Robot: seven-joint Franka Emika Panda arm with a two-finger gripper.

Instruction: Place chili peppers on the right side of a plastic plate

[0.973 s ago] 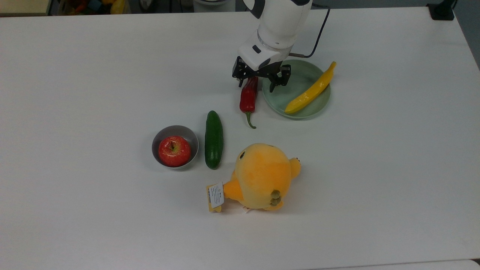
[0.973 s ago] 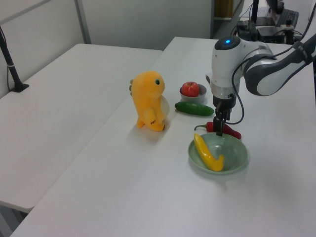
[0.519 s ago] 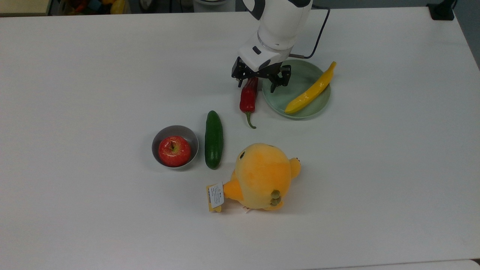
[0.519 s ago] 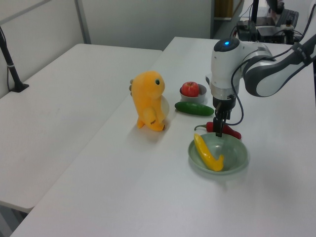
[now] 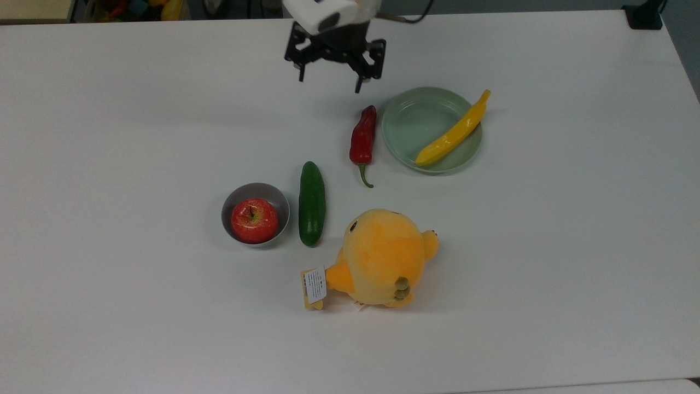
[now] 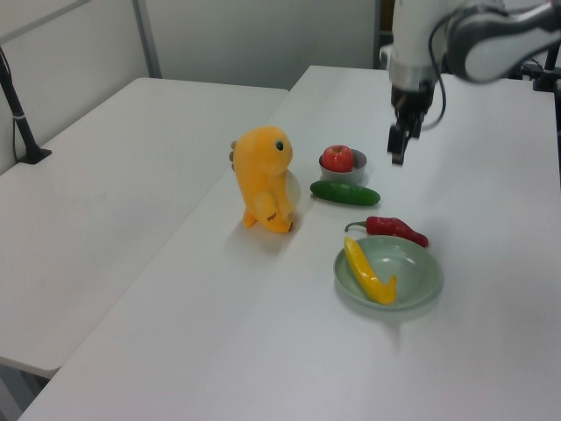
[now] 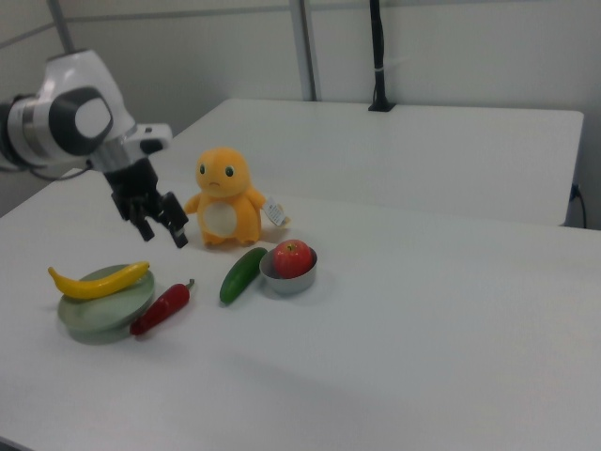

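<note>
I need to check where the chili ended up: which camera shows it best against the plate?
The top view: the chili lies whole on the table, beside the plate on the top view's left. The left view shows it behind the plate; the right view shows it at a slant beside the rim.

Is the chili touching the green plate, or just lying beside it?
Apart. In the top view a thin strip of white table separates the chili from the plate's rim; the right view shows them side by side.
</note>
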